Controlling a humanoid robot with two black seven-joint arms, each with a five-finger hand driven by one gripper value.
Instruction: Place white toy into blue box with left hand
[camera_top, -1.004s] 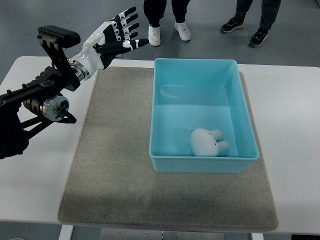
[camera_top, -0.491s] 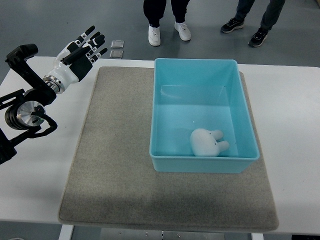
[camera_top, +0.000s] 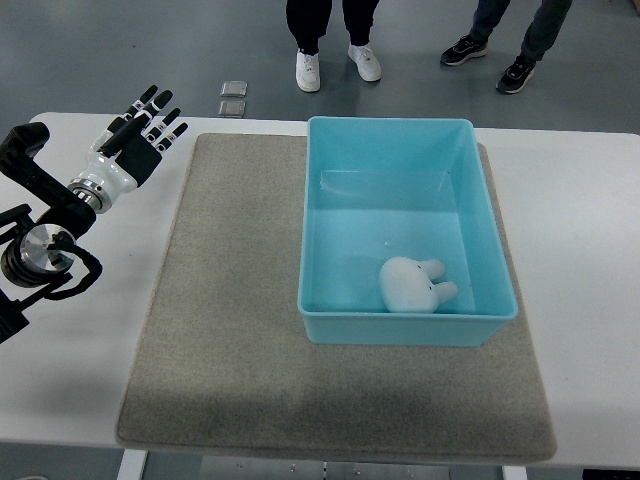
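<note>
The small white plush toy (camera_top: 412, 284), rounded in the body with two stubby ears or limbs pointing right, lies inside the light blue rectangular plastic box (camera_top: 325, 180), on its floor near the front wall and a little right of centre; by the look of it, the placing is already done. It seems light and soft, likely to squash under the fingers instead of slipping, and nothing about it looks fragile. If it had to be picked up again, the plump body would be the place to close around, since the thin ears would probably fold and give a poor hold. The left hand (camera_top: 132, 148), white-backed with black fingers, hovers over the far left part of the white table (camera_top: 585, 250), well away from the box, its fingers spread wide and empty. No right hand shows. By count there is one toy, one box, one grey felt mat (camera_top: 235, 300) beneath it, and two people's pairs of shoes (camera_top: 338, 66) on the floor beyond the table.
</note>
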